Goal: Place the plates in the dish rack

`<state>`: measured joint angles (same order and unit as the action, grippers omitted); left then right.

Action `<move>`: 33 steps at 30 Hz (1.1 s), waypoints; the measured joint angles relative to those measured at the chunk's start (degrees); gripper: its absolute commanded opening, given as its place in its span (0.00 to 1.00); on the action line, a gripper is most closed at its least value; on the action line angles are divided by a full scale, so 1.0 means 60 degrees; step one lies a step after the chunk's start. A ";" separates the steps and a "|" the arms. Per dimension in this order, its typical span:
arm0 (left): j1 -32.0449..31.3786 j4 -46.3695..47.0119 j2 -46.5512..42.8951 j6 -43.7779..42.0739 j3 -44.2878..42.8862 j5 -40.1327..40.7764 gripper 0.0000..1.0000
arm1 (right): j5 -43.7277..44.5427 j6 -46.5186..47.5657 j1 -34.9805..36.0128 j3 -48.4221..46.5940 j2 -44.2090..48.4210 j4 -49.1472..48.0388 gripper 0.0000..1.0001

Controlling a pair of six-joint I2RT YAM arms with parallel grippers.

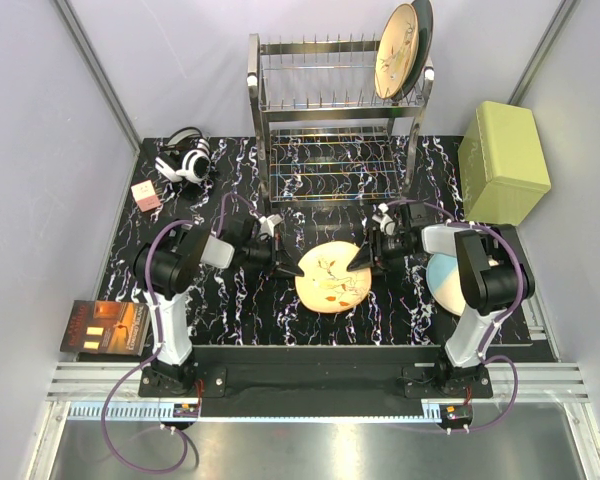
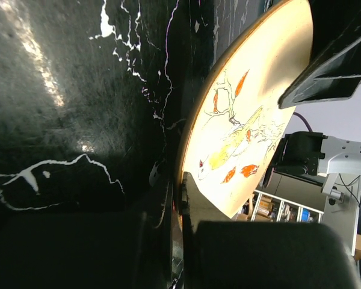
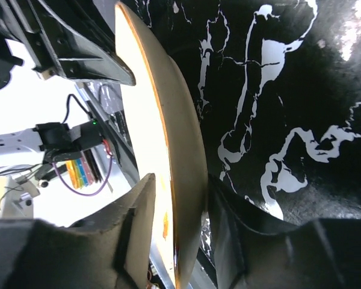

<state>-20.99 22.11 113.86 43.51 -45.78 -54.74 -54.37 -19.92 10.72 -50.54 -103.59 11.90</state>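
Note:
An orange-peach plate point(image 1: 332, 277) with dark branch marks sits at the middle of the black marbled table point(image 1: 230, 190), between both arms. My left gripper point(image 1: 298, 270) is shut on its left rim; in the left wrist view the plate point(image 2: 240, 120) rim is pinched in the gripper point(image 2: 183, 198). My right gripper point(image 1: 358, 260) straddles the right rim. In the right wrist view the lower finger of the gripper point(image 3: 180, 183) touches the plate point(image 3: 168, 120) underside, and a thin gap shows at the upper finger. Another orange-peach plate point(image 1: 400, 50) stands in the dish rack point(image 1: 330, 110) top tier, right end.
A cream plate with a pale-blue edge point(image 1: 442, 280) lies under the right arm. An olive-green box point(image 1: 502, 160) stands at the back right. Headphones point(image 1: 185, 158) and a pink cube point(image 1: 146, 196) lie at the back left. A book point(image 1: 105, 328) is at the table's front left corner.

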 measured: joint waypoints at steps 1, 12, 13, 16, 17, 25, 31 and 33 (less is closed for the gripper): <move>0.0029 -0.0004 0.0000 -0.0036 0.0000 -0.0018 0.00 | 0.0076 0.0000 0.0069 0.0000 -0.0007 0.0004 0.44; 0.0076 -0.0328 0.0000 -0.0160 -0.0182 0.0007 0.07 | 0.0725 0.0226 0.0288 -0.0066 -0.0244 0.0310 0.00; 0.0084 -0.0415 0.0000 -0.0171 -0.0229 0.0015 0.13 | 0.0776 0.0259 0.0302 -0.0091 -0.0244 0.0386 0.00; 0.0080 -0.0918 -0.0018 -0.0492 -0.0433 0.0127 0.42 | 0.0984 0.0364 0.0335 -0.0313 -0.0211 0.0849 0.00; 0.0055 -0.1173 -0.0029 -0.0608 -0.0543 0.0168 0.46 | 0.1126 0.0466 0.0379 -0.0525 -0.0164 0.1206 0.00; 0.0521 -0.3993 -0.1931 -0.3260 -0.1253 0.1075 0.55 | 0.2761 0.2838 0.0594 -0.3158 0.1337 0.4929 0.00; 0.1475 -0.5435 -0.3559 -0.4699 -0.1242 0.1319 0.55 | 0.3391 0.3599 0.0634 -0.5424 0.2674 0.6681 0.00; 0.1621 -0.5654 -0.4269 -0.5031 -0.1089 0.1468 0.55 | 0.4113 0.3446 0.0849 -0.5785 0.3180 0.7074 0.00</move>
<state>-11.27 -11.81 88.25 13.32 -52.31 -45.93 -29.69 0.75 15.81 -85.25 -84.51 54.35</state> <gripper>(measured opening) 0.547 0.197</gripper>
